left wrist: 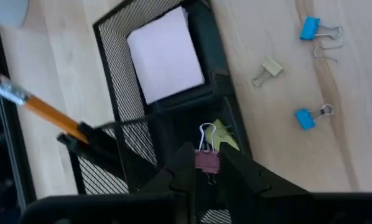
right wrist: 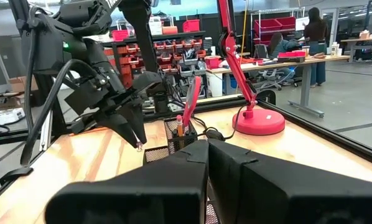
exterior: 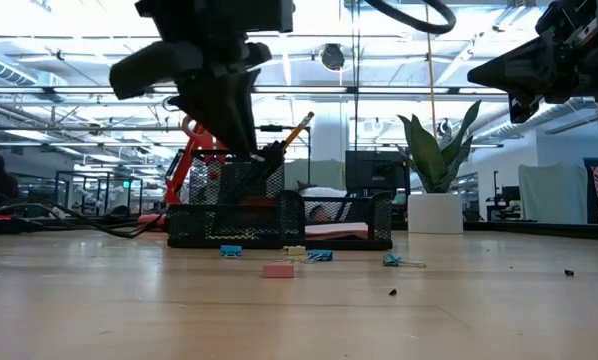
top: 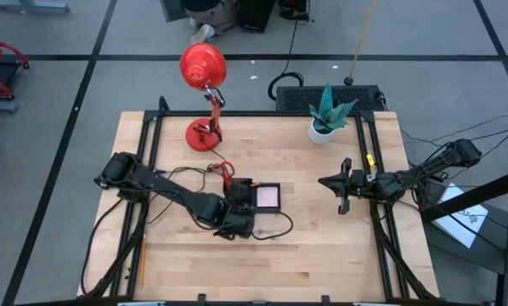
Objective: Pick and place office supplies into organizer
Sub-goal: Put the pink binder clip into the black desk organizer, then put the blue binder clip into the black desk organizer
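Left gripper hovers over the black organizer clutching a small pink binder clip — right gripper clenched, raised aside.

Black mesh organizer; pale sticky pad; orange pencil; blue clips; dull pink clip; red lamp; light wood table.

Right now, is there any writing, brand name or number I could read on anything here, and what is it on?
No text can be read in any view.
The sheet off the table's right edge bears dark marks, too small to read.
The sticky-note pad in the organizer is blank.
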Motion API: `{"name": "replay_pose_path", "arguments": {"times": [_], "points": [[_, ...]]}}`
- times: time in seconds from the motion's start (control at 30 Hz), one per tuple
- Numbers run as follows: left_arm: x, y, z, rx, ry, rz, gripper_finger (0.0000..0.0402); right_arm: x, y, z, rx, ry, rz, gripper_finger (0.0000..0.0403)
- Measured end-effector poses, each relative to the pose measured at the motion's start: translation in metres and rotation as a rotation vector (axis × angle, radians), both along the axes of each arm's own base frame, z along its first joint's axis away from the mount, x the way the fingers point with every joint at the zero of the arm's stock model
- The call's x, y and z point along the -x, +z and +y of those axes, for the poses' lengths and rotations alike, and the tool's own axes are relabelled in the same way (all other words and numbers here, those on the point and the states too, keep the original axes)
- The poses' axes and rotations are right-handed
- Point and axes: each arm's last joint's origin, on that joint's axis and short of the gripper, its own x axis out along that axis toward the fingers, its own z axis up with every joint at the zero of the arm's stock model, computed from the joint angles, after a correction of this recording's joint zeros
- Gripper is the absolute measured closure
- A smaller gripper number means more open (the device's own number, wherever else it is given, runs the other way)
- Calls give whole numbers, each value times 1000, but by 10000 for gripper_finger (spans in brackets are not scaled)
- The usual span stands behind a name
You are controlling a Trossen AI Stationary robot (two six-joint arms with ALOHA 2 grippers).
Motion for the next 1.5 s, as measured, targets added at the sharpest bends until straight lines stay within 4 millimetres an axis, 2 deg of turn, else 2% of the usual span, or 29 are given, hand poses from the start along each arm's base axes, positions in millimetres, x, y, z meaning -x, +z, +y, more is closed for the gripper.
{"name": "replay_pose_path", "arguments": {"times": [0.33, 0.67, 1.13, 1.27, 1.5], "points": [[11, -29, 13, -5, 129, 3, 344, 0, 0, 0, -5, 0, -1, 403], [9, -36, 18, 85, 129, 10, 341, 0, 0, 0, -5, 0, -1, 403], [6, -36, 24, 104, 160, 2, 220, 0, 0, 0, -14, 1, -3, 403], [7, -36, 23, 90, 133, 9, 209, 0, 0, 0, -14, 1, -3, 403], [7, -31, 12, 56, 34, 21, 216, 0, 0, 0, -12, 1, -3, 403]]}}
